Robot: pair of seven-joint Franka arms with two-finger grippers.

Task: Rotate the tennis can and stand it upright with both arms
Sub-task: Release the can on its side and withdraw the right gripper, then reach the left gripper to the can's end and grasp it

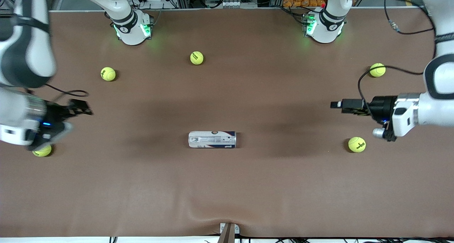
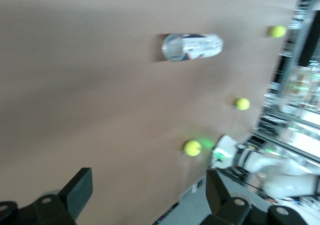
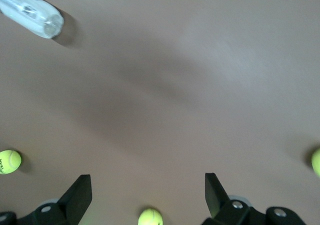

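Observation:
The tennis can [image 1: 212, 139] lies on its side in the middle of the brown table, its length running between the two arms' ends. It also shows in the left wrist view [image 2: 192, 47] and at the edge of the right wrist view [image 3: 32, 12]. My left gripper [image 1: 335, 104] hangs open and empty over the table toward the left arm's end, well away from the can. In its wrist view [image 2: 147, 192] the jaws stand wide apart. My right gripper [image 1: 86, 109] hangs open and empty toward the right arm's end, jaws wide apart [image 3: 147, 195].
Several yellow-green tennis balls lie about: one [image 1: 197, 58] and one [image 1: 108, 73] toward the bases, one [image 1: 377, 70] and one [image 1: 356, 144] near the left gripper, one [image 1: 42, 150] under the right arm. A metal bracket [image 1: 228, 231] sits at the table's near edge.

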